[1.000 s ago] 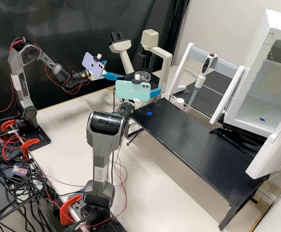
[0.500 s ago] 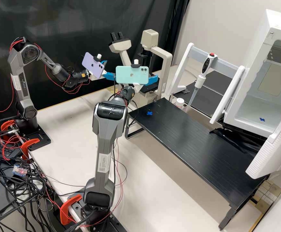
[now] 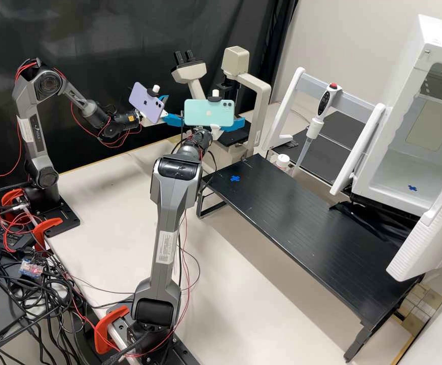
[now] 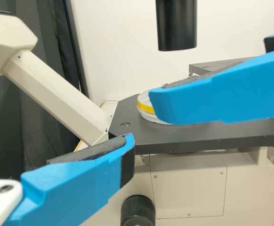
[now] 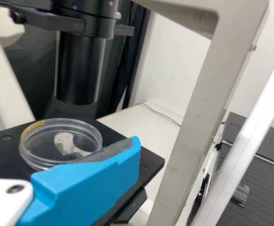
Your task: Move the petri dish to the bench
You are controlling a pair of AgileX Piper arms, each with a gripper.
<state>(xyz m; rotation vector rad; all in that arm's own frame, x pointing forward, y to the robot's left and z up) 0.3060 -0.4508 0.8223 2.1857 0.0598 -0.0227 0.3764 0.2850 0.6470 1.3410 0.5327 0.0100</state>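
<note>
Dish: the petri dish (image 5: 28, 151), clear with a patch of yellow on its side, sits flat on the microscope's dark stage (image 5: 146, 155), below the black tube (image 5: 80, 66); it isn't on the black bench.
Microscope: cream-coloured (image 3: 262, 91), up at 12 o'clock in the high view, standing on the pale bench (image 3: 99, 238).
Right arm: its base stands toward 7 o'clock and it stretches up toward 12. The right end effector (image 3: 235, 124) is close to the stage, fingers apart, one of them (image 5: 85, 188) passing in front of the dish in its own wrist view; whether it touches the dish, I can't tell from here.
Left arm: over between 9 and 10 o'clock, reaching toward the microscope. The left end effector (image 3: 175, 110) has its fingers apart, and in its own wrist view the dish lies beyond it, untouched by it.
Black bench: the raised black bench (image 3: 307, 228) spreads out at 4 o'clock, with a blue cross (image 3: 235, 178) near its 10 o'clock corner.
Pipette: hung upright on a stand at 2 o'clock, red button on top (image 3: 325, 106).
Cabinet: the white one (image 3: 383, 167), door open, between 2 and 3 o'clock.
</note>
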